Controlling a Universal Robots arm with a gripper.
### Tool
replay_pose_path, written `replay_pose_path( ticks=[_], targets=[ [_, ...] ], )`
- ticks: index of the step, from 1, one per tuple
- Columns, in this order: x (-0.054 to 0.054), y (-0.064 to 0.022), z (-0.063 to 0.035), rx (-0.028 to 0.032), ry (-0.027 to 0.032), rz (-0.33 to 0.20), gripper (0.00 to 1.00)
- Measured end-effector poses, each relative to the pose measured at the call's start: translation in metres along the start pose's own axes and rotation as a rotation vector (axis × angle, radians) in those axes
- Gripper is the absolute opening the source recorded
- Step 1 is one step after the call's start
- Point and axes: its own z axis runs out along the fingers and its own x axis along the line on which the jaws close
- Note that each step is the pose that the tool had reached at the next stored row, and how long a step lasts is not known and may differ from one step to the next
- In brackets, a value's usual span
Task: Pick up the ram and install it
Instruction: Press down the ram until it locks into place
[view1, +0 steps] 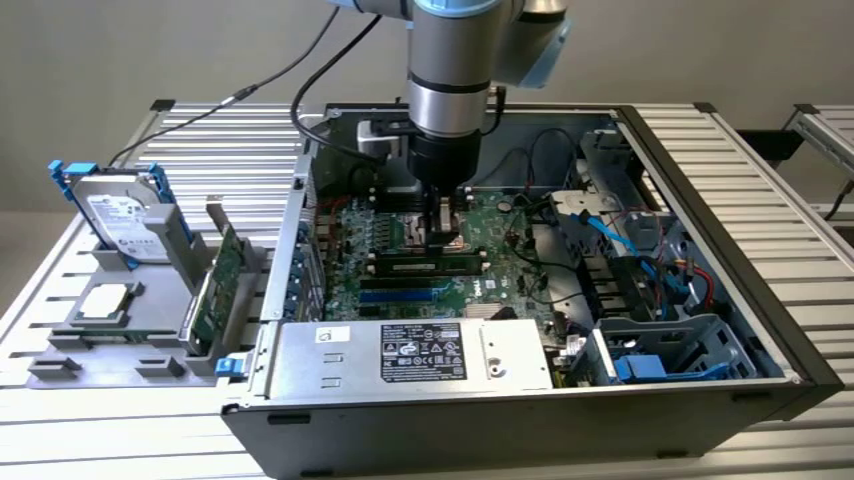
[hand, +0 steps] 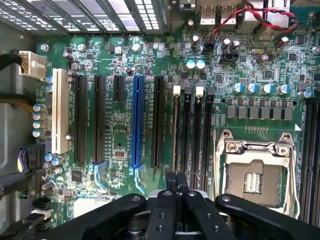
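Note:
The ram (view1: 427, 265) is a narrow green stick with dark chips. It stands upright in a black memory slot on the motherboard (view1: 380, 225), inside the open computer case. In the wrist view I see the ram (hand: 176, 135) edge-on, as a thin line in the slot beside the white latches. My gripper (view1: 447, 238) hangs straight down into the case just above it. Its jaws are shut, and the gripper (hand: 175, 181) sits over about the middle of the ram. Whether the tips touch the ram's top edge I cannot tell.
The empty CPU socket (hand: 255, 180) lies next to the memory slots, with a blue slot (hand: 136, 120) and black expansion slots on the other side. The power supply (view1: 414, 355), drive cage (view1: 667, 350) and blue cables (view1: 627, 240) crowd the case. A grey holder (view1: 67, 350) outside carries a hard drive (view1: 120, 215) and a green card (view1: 220, 285).

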Motion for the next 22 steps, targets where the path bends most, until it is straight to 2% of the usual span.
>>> replay_pose_path(
  ticks=[5,9,12,17,22],
  targets=[
    [-0.001,0.0016,0.0084,-0.0008,0.002,0.0,0.11],
    [0.0,0.0018,0.009,-0.0015,0.0032,0.0,0.11],
    [-0.001,0.0018,0.0044,0.0004,-0.0014,0.0,0.11],
    [0.002,0.0024,-0.0165,-0.0002,0.0004,0.0,0.11],
    [0.002,0.0024,-0.017,-0.0001,0.0002,0.0,0.11]
  ],
)
